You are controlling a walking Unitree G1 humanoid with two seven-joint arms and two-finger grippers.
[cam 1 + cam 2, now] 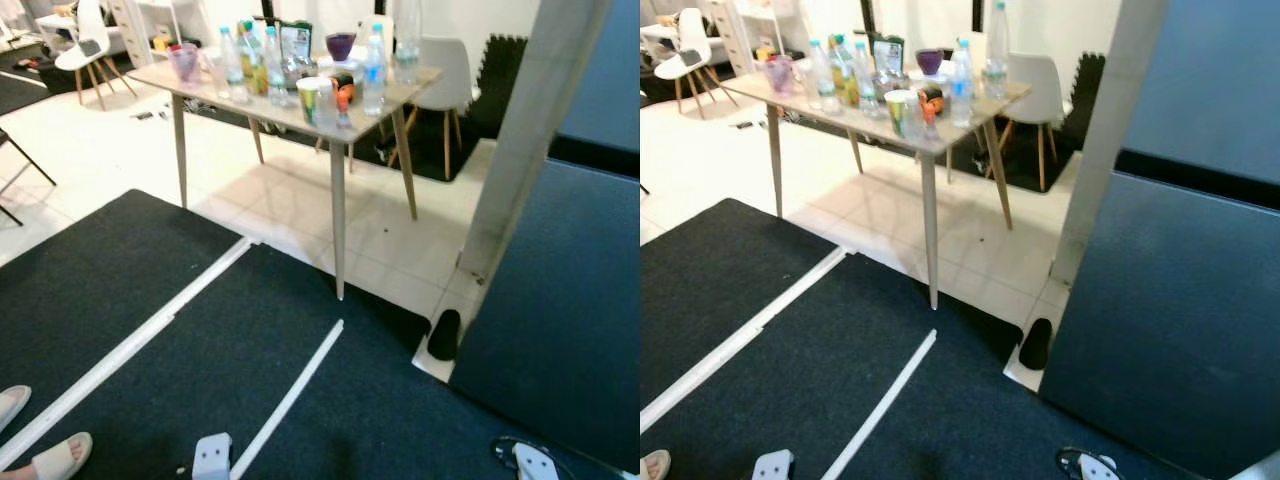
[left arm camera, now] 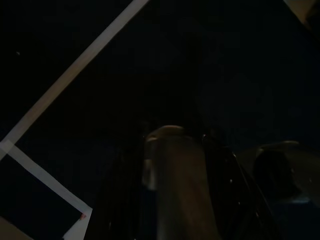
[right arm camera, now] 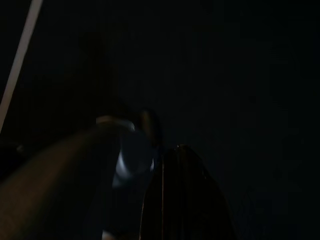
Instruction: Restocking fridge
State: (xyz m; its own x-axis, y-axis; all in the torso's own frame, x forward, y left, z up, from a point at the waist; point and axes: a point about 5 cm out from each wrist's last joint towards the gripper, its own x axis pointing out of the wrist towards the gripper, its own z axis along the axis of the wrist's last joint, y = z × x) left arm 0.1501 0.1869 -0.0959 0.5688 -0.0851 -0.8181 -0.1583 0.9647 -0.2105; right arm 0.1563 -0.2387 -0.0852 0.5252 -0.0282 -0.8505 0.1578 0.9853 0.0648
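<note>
Dark carpet point(image 1: 150, 330) with white tape lines covers the near floor, and the dark fridge point(image 1: 1180, 300) stands at the right. Well ahead, the tabletop point(image 1: 290, 115) carries water bottles point(image 1: 374, 70) and cups. Both end effectors hang low, far from the bottles; whether their fingers are spread cannot be told

White plastic chairs point(image 1: 446, 72) stand behind the tabletop; white tape lines point(image 1: 290, 395) cross dark carpet point(image 1: 150, 270); sandalled feet point(image 1: 55, 458) at seven o'clock.

Wood table point(image 1: 400, 92) w/ bottles point(image 1: 374, 70), cups point(image 1: 310, 98), bowl point(image 1: 340, 45).
</note>
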